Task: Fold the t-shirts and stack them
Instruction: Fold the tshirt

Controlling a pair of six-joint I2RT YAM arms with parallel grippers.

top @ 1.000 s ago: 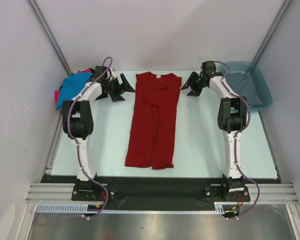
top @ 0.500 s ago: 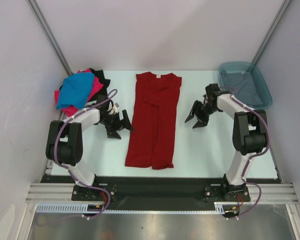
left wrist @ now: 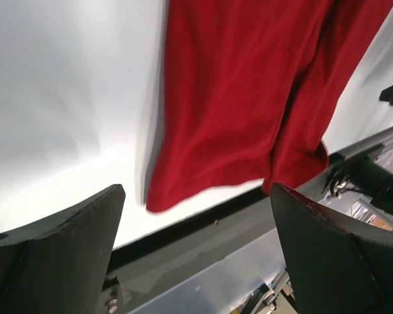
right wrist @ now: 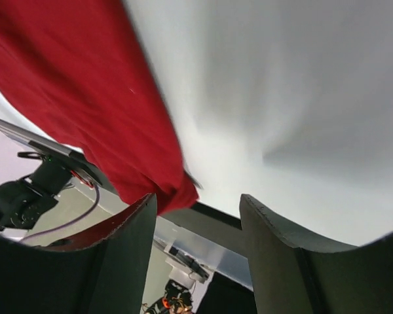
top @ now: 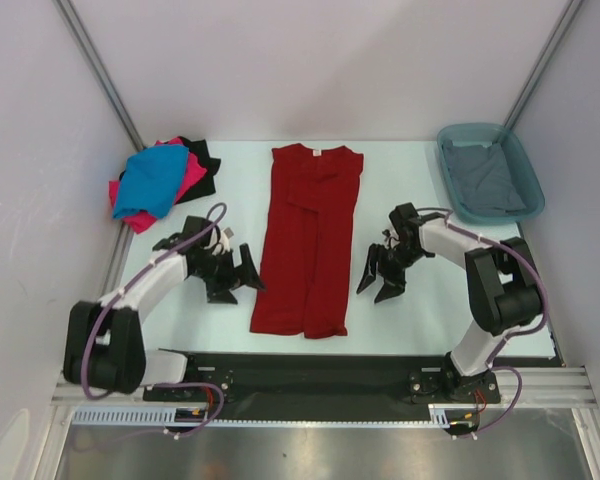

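Note:
A dark red t-shirt (top: 308, 240) lies lengthwise in the middle of the table, its sleeves folded in to form a long strip. Its hem shows in the left wrist view (left wrist: 249, 98) and the right wrist view (right wrist: 85, 85). My left gripper (top: 235, 275) hangs open just left of the shirt's lower part, holding nothing. My right gripper (top: 378, 278) hangs open just right of it, also holding nothing. A pile of blue (top: 152, 180), hot pink (top: 190, 180) and black (top: 202, 158) t-shirts sits at the back left. A grey t-shirt (top: 482, 178) lies in the tub.
The teal plastic tub (top: 525, 170) stands at the back right corner. The black front edge strip of the table (top: 310, 350) runs just beyond the red shirt's hem. Bare white table (top: 420, 320) lies on either side of the shirt.
Both arms have drawn back from the shirt's collar end towards the near edge. The grippers now flank the lower part of the red shirt. The shirt has not moved.

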